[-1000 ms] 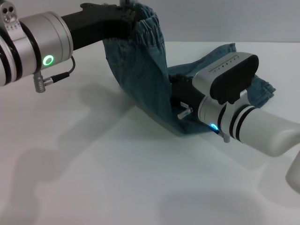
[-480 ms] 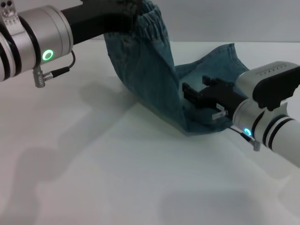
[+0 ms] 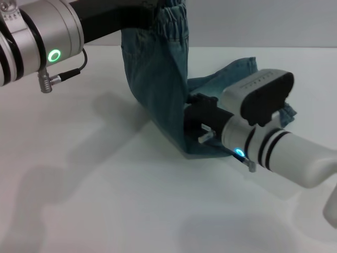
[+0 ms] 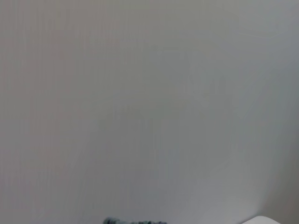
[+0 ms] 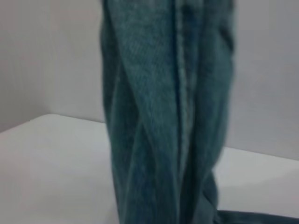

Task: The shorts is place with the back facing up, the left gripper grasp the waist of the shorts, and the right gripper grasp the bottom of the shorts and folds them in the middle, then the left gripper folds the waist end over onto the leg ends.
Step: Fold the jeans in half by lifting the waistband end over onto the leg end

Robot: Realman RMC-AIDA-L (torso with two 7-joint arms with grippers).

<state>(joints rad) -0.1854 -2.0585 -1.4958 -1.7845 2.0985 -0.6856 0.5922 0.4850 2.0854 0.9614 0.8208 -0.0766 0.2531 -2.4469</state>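
Note:
The teal-blue denim shorts (image 3: 158,89) hang from their ruffled waist (image 3: 174,23), held up at the top of the head view by my left gripper (image 3: 150,16), which is shut on it. The fabric slopes down to a fold resting on the table. The leg part (image 3: 239,74) lies flat behind my right arm, and the hems are mostly hidden by it. My right gripper (image 3: 194,113) is low, pressed against the hanging fabric near the fold. The right wrist view shows the hanging denim (image 5: 163,116) close up. A sliver of dark fabric (image 4: 135,221) shows in the left wrist view.
The white table (image 3: 105,184) spreads out in front and to the left of the shorts. A plain grey wall stands behind it. The right arm's white forearm (image 3: 295,155) crosses the table's right side.
My right gripper drew back to the right, away from the shorts, then came back left against the hanging fabric. The left gripper has raised the waist a little higher.

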